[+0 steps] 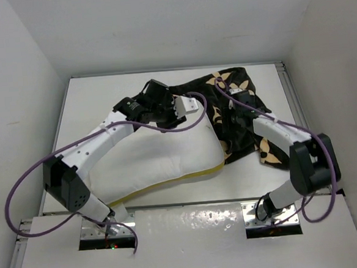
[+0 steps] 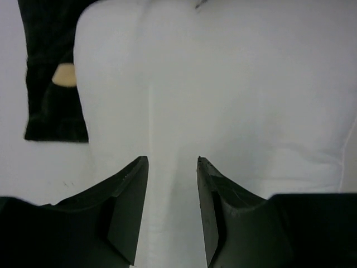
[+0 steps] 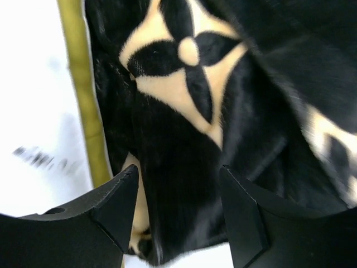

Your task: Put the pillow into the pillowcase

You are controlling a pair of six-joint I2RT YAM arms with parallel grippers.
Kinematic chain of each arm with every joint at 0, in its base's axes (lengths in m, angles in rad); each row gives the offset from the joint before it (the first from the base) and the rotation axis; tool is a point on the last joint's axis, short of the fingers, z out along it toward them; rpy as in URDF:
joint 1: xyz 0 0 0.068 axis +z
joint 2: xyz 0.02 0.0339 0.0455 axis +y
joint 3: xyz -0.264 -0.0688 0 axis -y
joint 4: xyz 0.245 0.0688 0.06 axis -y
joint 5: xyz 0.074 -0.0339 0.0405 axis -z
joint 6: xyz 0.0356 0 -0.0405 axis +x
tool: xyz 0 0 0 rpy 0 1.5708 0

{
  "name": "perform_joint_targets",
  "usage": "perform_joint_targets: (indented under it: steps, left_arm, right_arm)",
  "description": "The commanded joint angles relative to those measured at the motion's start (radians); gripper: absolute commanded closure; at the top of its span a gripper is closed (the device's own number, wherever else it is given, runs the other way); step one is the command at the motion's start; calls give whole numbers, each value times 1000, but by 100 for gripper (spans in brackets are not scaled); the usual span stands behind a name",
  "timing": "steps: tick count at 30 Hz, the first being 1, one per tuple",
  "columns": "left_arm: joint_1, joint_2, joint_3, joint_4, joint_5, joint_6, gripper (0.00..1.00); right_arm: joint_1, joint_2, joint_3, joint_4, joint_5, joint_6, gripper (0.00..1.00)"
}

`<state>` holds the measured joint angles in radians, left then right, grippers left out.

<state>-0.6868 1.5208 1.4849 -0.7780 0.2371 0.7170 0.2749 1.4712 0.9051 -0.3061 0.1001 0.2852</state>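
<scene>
The white pillow (image 1: 162,159) lies across the table's middle, its yellow band along the near edge. Its right end meets the black pillowcase (image 1: 242,120) with beige flowers, crumpled at the back right. My left gripper (image 1: 187,106) is open over the pillow's far right end. In the left wrist view its jaws (image 2: 173,163) stand apart above white pillow fabric (image 2: 223,84), with a pillowcase corner (image 2: 53,106) at the upper left. My right gripper (image 1: 230,107) is open at the pillowcase's left edge. In the right wrist view its jaws (image 3: 178,174) straddle a fold of pillowcase (image 3: 184,128), beside the pillow's yellow band (image 3: 83,95).
White walls close in the table (image 1: 102,96) on the left, back and right. Purple cables (image 1: 22,182) loop off both arms. The arm bases sit on a white ledge (image 1: 191,231) at the near edge.
</scene>
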Motion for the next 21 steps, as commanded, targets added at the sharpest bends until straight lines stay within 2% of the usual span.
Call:
perform_joint_targets:
  steps: [1,6,7,8,9,10,12,13,18,21]
  left_arm:
    - [81,1,-21,72,7,-115,61]
    - [125,-11,-121,171,10,-137,51]
    - [127,-7,-150,177,-1,-131,48]
    - [127,5,-182,190,-7,-125,47]
    - [127,6,-183,198,-16,-123,47]
    - [125,13,-211,215,-24,-122,47]
    - [125,21,-228,223,-33,-117,47]
    - [125,25,-233,226,-32,-117,47]
    - [125,42,-167,207,-13,-93,47]
    - [121,76,-54,189,-16,-65,47]
  right_arm:
    - [-14,109,61,16,-75,-18,42]
    - [4,254,136,32,-135,-1,40]
    - [4,289,143,41,-131,2,41]
    - [6,316,153,47,-119,18,49]
    - [3,324,153,47,-111,26,49]
    - [3,328,166,42,-85,38,67]
    - [1,307,173,29,-59,51,90]
    - [1,287,170,30,-44,54,98]
    - [20,88,143,56,6,55,100]
    - [52,-49,95,90,7,66,100]
